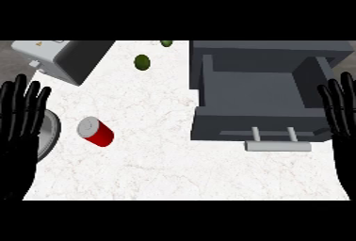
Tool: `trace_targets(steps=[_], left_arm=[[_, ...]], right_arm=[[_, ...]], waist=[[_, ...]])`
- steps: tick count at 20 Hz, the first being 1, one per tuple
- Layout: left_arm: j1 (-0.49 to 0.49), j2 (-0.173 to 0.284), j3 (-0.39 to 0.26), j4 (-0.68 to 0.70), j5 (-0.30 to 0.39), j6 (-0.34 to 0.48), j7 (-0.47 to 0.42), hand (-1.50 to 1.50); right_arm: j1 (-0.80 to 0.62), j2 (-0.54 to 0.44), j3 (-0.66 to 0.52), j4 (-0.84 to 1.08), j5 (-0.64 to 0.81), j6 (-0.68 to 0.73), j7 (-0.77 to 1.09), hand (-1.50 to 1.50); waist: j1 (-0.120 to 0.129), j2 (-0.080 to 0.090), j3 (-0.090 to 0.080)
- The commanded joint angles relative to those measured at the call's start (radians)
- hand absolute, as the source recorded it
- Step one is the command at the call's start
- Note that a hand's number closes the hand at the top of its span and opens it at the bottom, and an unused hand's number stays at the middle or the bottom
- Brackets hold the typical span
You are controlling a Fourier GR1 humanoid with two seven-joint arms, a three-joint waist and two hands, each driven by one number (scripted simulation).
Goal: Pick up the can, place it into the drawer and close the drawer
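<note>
Two black hands, left hand [21, 122] at the desk's left edge and right hand [341, 113] at its right edge, both resting with fingers [31, 96] straight, spread and pointing up, holding nothing. Red can [95, 131] with silver top standing upright on the white desk [167, 160] near the left edge, just beside a grey round plate [50, 134] and well apart from the open grey drawer [261, 101] toward the right edge, handle [278, 146] facing the near edge. Toward the far edge, one green fruit [141, 61], another [167, 43] at the far edge itself, and a grey appliance [66, 56] at the far left corner.
</note>
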Motion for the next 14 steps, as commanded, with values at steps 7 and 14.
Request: trace_targets(steps=[7, 14], left_arm=[[0.056, -0.029, 0.084, 0.146, -0.081, 0.117, 0.131, -1.50], [0.044, -0.045, 0.023, -0.018, -0.150, 0.169, 0.390, -1.50]], right_arm=[[0.060, 0.059, -0.054, 0.064, -0.004, -0.092, 0.151, -1.50], [0.163, 0.056, -0.072, -0.059, -0.004, -0.099, 0.240, -1.50]], waist=[[-0.018, 0.006, 0.025], [-0.011, -0.010, 0.025]])
